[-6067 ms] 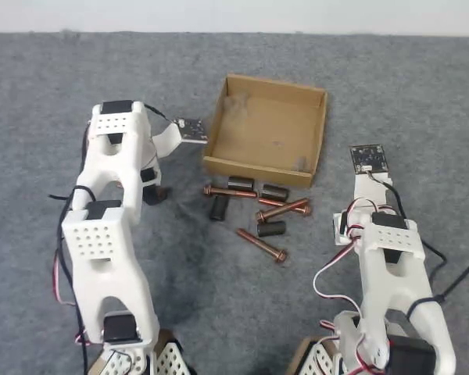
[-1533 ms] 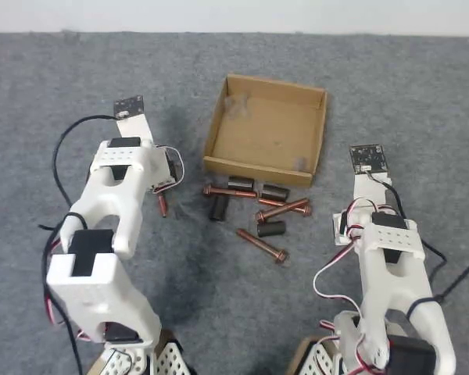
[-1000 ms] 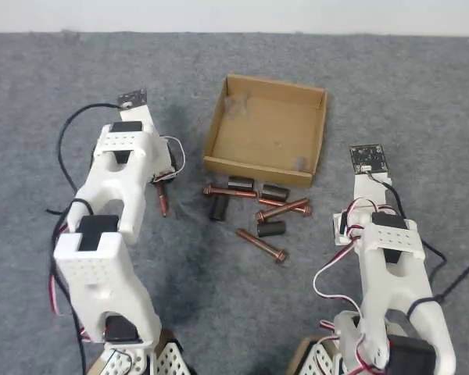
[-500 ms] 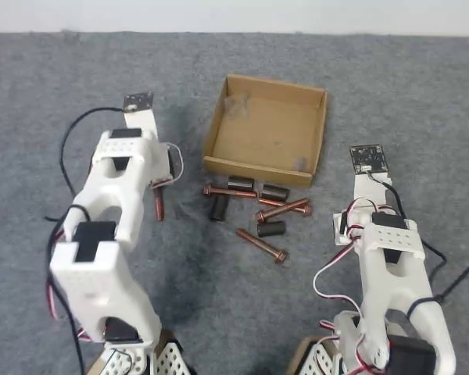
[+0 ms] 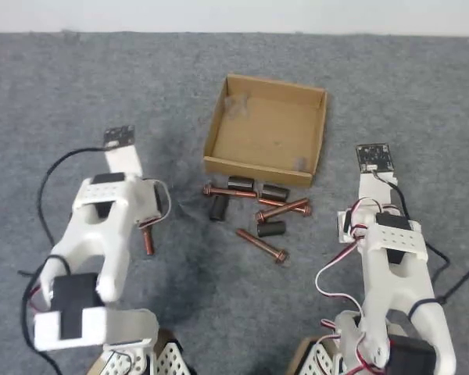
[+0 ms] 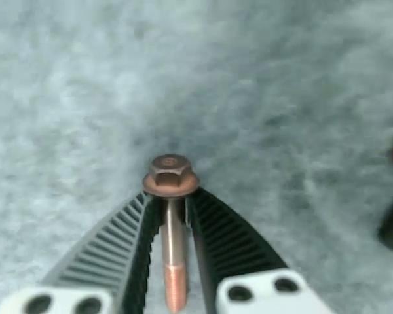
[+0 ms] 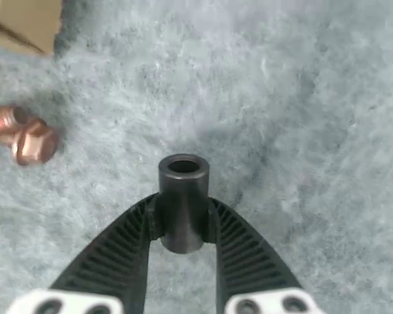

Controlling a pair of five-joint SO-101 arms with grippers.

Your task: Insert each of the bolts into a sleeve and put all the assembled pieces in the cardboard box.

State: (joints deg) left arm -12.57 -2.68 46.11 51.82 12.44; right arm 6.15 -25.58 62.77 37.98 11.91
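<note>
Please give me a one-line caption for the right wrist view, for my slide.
Right hand shut on a black sleeve over grey carpet, a copper bolt lying nearby.

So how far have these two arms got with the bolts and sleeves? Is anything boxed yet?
Nothing looks finished: the cardboard box holds no assembled pieces. In hand, the left gripper is shut on one bolt and the right gripper on one sleeve, held apart, not yet joined. Left to do: that first insertion, then the loose bolts and loose sleeves lying on the carpet by the box.
</note>
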